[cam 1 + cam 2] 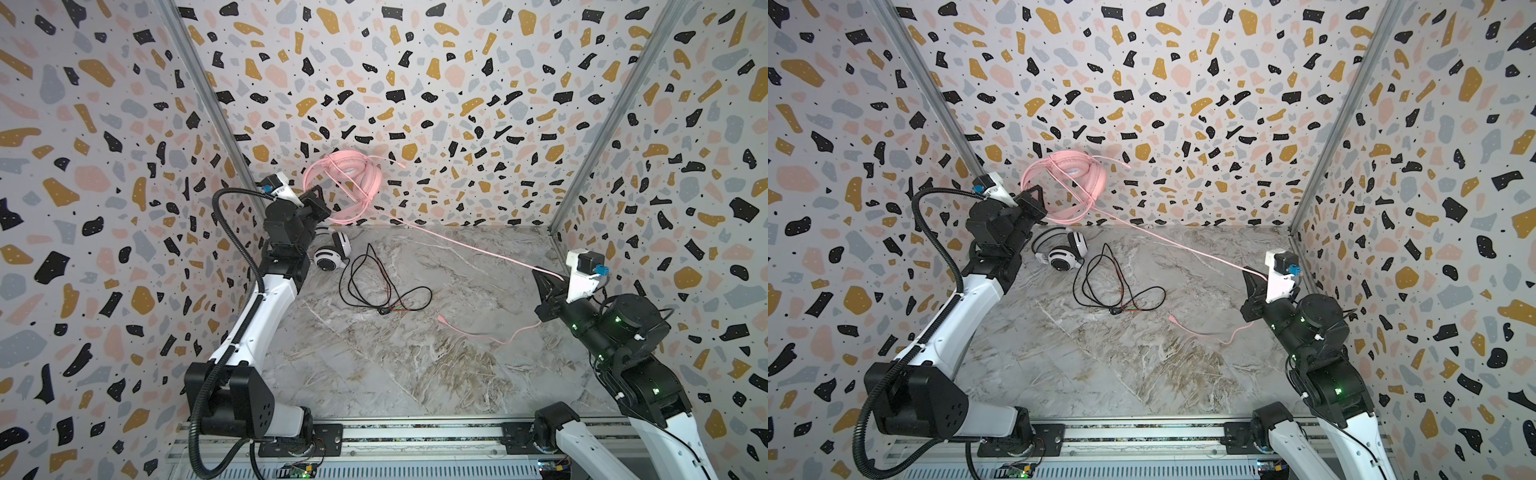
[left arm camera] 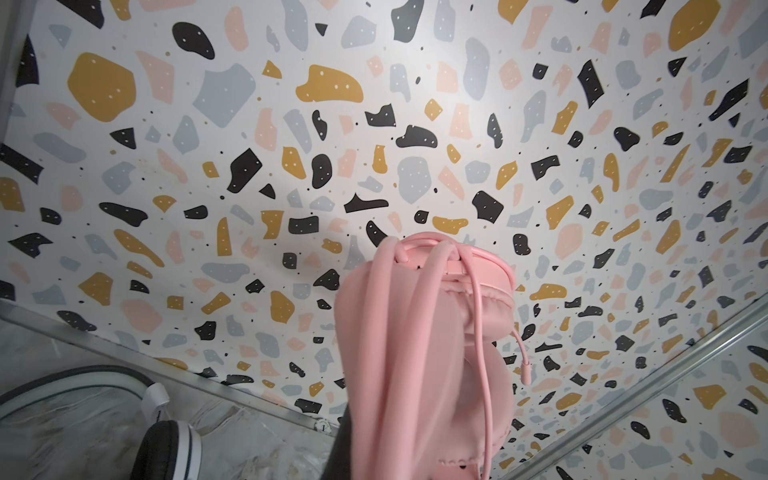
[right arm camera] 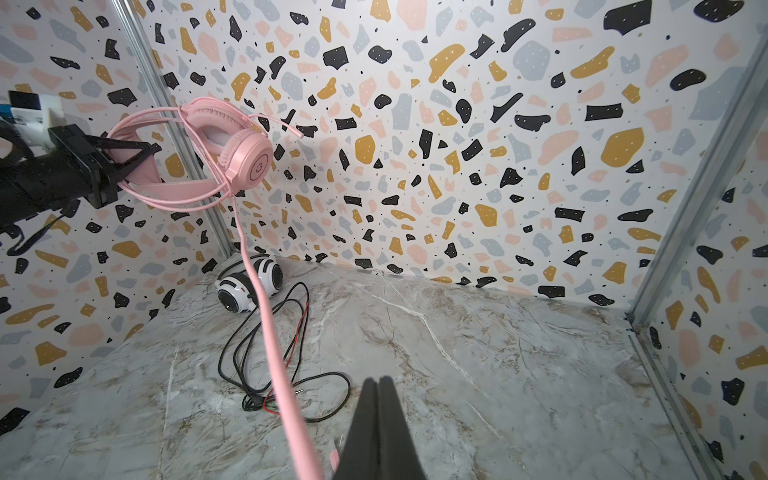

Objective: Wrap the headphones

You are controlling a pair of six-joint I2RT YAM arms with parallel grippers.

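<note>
Two tools, both clamped: left tool (image 1: 319, 203) grips the pink headset (image 1: 353, 174) by its headband, raised near the back wall (image 1: 415, 104); right tool (image 3: 378, 382) pinches the pink cable (image 1: 457, 245), stretched taut between them. White headset (image 1: 332, 253) lies on the worktop (image 1: 457, 353) below, black cable (image 1: 374, 286) loose beside it.

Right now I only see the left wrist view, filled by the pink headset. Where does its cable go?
Observer: From the pink over-ear headset, held up by the left hand, the thin pink cable stretches tight across to the right hand, which is shut on it.
Operator: And the rest of it?
Observer: Its plug end lies slack on the marble table, past the right hand.
Operator: The other headset's cord?
Observer: Beside the white black-striped headset, its black cable lies in loose loops on the table.
</note>
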